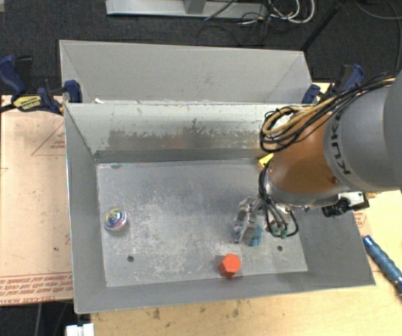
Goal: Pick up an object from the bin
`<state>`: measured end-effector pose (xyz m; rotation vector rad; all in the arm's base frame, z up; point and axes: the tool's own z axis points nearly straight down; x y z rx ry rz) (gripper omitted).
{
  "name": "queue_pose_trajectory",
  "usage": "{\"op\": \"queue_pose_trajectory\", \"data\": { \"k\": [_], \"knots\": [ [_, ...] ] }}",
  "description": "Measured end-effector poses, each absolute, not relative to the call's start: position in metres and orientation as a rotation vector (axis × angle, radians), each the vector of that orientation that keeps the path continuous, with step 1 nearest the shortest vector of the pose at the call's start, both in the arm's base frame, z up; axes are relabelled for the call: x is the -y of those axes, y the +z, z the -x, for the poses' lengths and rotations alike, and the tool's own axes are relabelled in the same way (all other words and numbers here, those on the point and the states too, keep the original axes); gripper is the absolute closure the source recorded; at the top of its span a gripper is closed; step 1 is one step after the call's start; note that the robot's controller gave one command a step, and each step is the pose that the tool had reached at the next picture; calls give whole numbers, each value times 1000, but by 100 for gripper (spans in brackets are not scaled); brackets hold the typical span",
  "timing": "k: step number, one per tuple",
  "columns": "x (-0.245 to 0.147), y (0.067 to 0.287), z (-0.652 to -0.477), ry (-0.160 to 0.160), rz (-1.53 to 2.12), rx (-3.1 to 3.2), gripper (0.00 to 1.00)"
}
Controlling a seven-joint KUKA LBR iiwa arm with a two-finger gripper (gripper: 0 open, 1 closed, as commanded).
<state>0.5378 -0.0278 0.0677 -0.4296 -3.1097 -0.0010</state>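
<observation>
At the left of the bin [173,201] floor lies a small shiny ball [115,220], alone and well apart from everything else. Near the front edge, right of centre, sits a red block [230,265]. Just behind and to the right of it the gripper [246,229] hangs low over the floor. I cannot tell how far open it is, or whether it has hold of anything. A small teal bit [255,240] shows at its tip; whether that is a loose thing or part of the tool is unclear. The block is the nearest candidate. The risk as I judge it: descending here, the gripper misses the block, or nudges it toward the front wall, where a grasp is harder.
</observation>
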Motion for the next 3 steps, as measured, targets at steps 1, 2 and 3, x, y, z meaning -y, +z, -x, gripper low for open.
{"op": "queue_pose_trajectory", "data": {
  "k": [1,2,3],
  "knots": [
    [28,70,-538,0,427,3113,100],
    [27,104,-540,-2,426,3118,100],
    [27,126,-541,-3,423,3117,100]
  ]
}}
